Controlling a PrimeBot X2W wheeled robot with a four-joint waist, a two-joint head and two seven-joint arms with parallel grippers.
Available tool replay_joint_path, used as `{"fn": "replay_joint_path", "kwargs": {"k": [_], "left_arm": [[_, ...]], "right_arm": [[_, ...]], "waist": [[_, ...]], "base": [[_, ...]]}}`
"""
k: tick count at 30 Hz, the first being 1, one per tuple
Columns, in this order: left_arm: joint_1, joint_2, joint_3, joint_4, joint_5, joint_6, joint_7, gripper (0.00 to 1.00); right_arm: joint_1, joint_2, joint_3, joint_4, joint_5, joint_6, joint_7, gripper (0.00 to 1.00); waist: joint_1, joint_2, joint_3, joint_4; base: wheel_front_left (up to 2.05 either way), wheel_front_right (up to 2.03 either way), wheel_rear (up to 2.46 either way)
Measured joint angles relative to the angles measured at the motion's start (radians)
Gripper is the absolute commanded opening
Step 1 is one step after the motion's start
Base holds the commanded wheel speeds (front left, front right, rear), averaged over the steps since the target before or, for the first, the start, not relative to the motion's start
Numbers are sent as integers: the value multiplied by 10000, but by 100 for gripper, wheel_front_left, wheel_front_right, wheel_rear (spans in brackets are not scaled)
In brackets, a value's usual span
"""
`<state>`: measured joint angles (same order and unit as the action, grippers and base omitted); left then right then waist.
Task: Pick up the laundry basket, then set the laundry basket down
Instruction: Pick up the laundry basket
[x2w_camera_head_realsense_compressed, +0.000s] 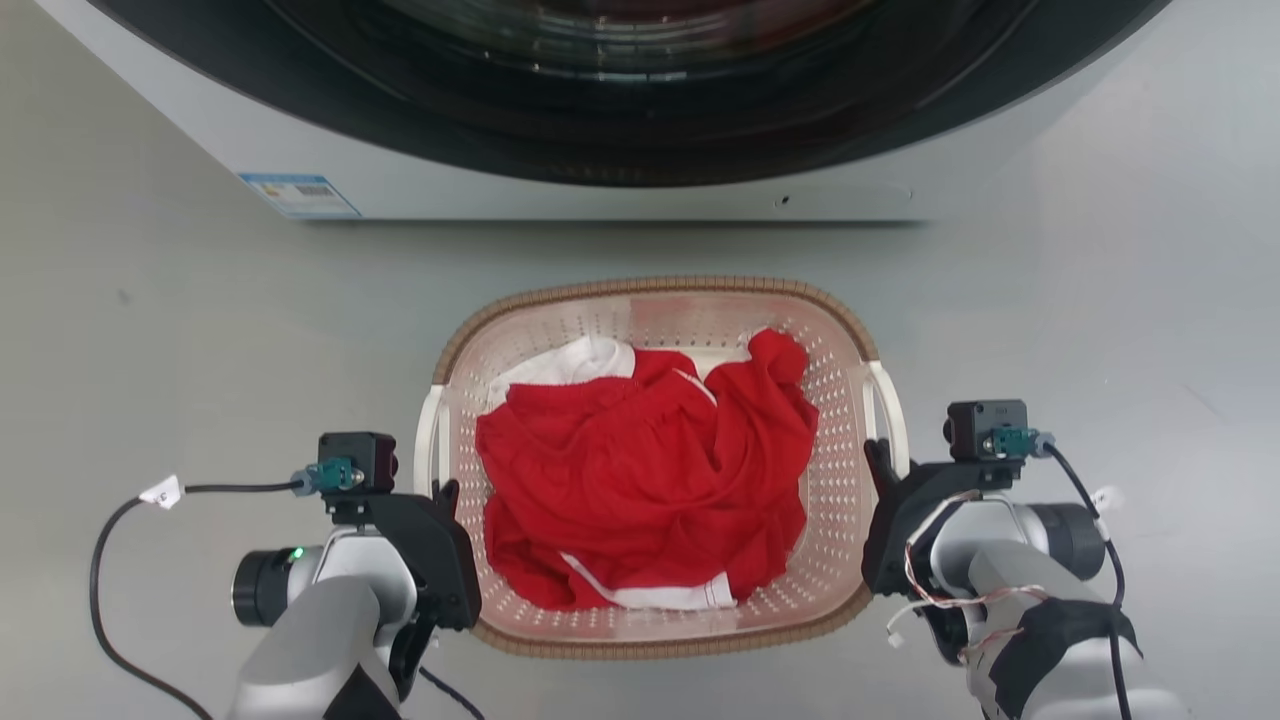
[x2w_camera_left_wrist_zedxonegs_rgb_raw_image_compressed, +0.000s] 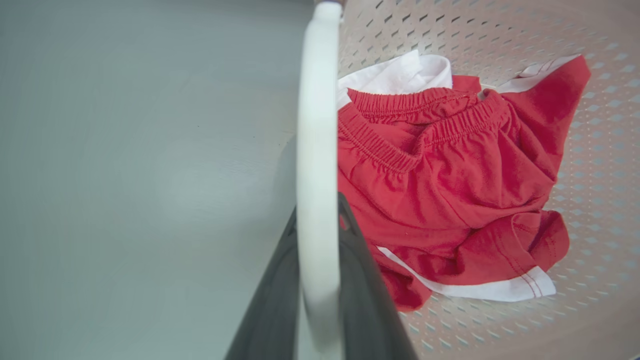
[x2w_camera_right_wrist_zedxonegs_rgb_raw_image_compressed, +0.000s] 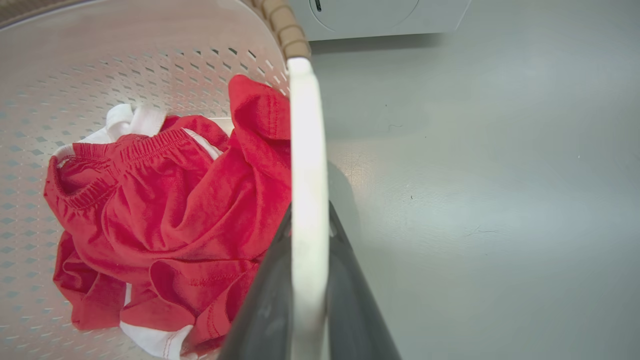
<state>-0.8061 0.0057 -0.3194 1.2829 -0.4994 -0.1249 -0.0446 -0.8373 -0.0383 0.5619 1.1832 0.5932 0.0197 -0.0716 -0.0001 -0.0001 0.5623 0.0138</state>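
Beyond laundry basket (x2w_camera_head_realsense_compressed: 650, 289), washing machine (x2w_camera_head_realsense_compressed: 560, 198)

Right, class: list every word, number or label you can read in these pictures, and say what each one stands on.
No text here can be read.
Blue and white sticker on the washing machine, lower front: print too small and blurred to read.
White tag on the cable by the left arm: dark marks, too small to read.
Laundry basket and red clothes: no text visible.
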Motion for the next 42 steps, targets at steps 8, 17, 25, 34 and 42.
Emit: {"fn": "replay_joint_path", "kwargs": {"k": [8, 17, 25, 34, 42], "left_arm": [[688, -42, -82, 48, -40, -71, 297, 0], [1197, -50, -109, 71, -184, -73, 759, 0], [1767, -52, -207, 84, -487, -73, 1436, 0], [2491, -52, -468, 84, -813, -73, 1941, 0], [2992, -50, -725, 50, -1225, -73, 2240, 0]], "right_arm": [[702, 40, 180, 188, 353, 130, 194, 0], [1174, 52, 391, 280, 633, 255, 660, 0], [1681, 71, 598, 380, 957, 336, 1252, 0], [2346, 86, 771, 460, 1235, 422, 1733, 0], [2792, 111, 834, 535, 1524, 435, 1950, 0]], "waist": [[1, 0, -1043, -5], [0, 0, -2023, -63], [0, 0, -2902, -162], [1, 1, -3756, -265], [0, 0, -4533, -334]], "base": [[0, 0, 0], [0, 0, 0], [0, 0, 0], [0, 0, 0], [0, 0, 0]]}}
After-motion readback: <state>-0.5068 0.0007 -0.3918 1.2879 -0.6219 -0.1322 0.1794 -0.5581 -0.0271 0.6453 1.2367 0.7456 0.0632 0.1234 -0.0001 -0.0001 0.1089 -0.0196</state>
